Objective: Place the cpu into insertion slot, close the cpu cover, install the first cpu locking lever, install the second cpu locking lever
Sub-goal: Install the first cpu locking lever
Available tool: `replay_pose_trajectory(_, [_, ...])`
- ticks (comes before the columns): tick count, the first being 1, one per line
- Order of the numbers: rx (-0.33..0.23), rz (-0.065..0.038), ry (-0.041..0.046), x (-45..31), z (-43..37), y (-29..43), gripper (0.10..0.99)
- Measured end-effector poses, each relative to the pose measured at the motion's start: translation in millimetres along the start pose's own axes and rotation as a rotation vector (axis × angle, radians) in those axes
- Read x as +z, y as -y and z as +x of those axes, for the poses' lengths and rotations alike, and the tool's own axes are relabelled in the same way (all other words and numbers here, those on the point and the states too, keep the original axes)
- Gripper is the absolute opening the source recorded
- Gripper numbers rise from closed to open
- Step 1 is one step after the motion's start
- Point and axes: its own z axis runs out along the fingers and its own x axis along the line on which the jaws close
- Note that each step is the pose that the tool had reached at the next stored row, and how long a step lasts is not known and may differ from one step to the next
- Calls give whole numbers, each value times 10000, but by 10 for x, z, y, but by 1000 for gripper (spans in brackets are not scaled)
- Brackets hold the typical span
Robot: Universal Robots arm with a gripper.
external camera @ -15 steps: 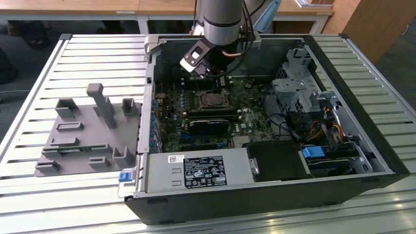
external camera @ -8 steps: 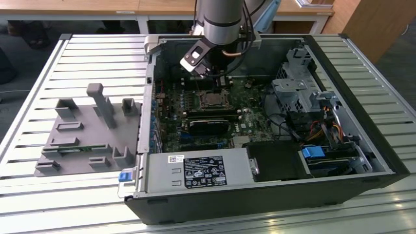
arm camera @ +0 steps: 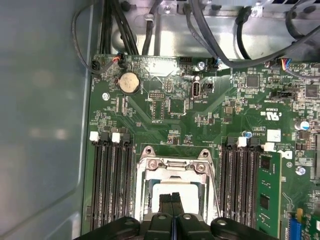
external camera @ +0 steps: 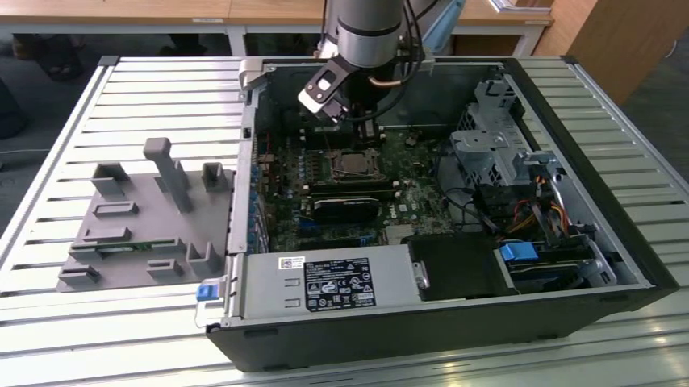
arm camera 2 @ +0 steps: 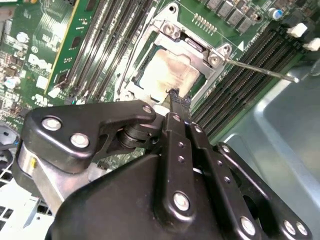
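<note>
Over the cpu [arm camera 2: 167, 72] hangs the closed hand [arm camera 2: 176, 96].

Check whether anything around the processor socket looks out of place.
A thin silver metal lever rod juts sideways from the square silver-grey metal cover frame, across the black memory slots, seemingly unlatched. The pale square chip lies flat inside.

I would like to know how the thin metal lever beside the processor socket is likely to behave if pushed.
The lever is a long, thin bare rod, so it would probably flex springily. Its smooth round metal looks slippery for the gripper. One end seems pinned at the cover, so it should swing, not slide.
</note>
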Motion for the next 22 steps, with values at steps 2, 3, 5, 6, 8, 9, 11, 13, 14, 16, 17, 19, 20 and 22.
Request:
replay_pose_trajectory(2, [0,1,1,-66,3,-3,106])
replay_pose_trajectory(3, [0,1,1,-103,4,-5,106])
replay_pose_trajectory(5, [0,2,2,-181,8,-9,106])
replay_pose_trajectory(6, [0,1,1,-220,10,-11,106])
replay_pose_trajectory(8, [0,1,1,-297,13,-14,106])
replay_pose_trajectory(9, [0,1,0,-327,15,-16,106])
replay_pose_trajectory(11, [-12,1,-3,-345,15,-17,106])
replay_pose_trajectory(13, [-194,11,-13,-345,16,-17,106])
replay_pose_trajectory(14, [-358,21,-20,-345,15,-17,106])
replay_pose_trajectory(16, [-731,42,-37,-345,15,-17,106])
replay_pose_trajectory(17, [-910,51,-46,-345,15,-17,106])
replay_pose_trajectory(19, [-1266,70,-59,-345,15,-17,106])
replay_pose_trajectory(20, [-1431,79,-58,-345,15,-16,106])
replay_pose_trajectory(22, [-1758,98,-48,-345,15,-17,106])
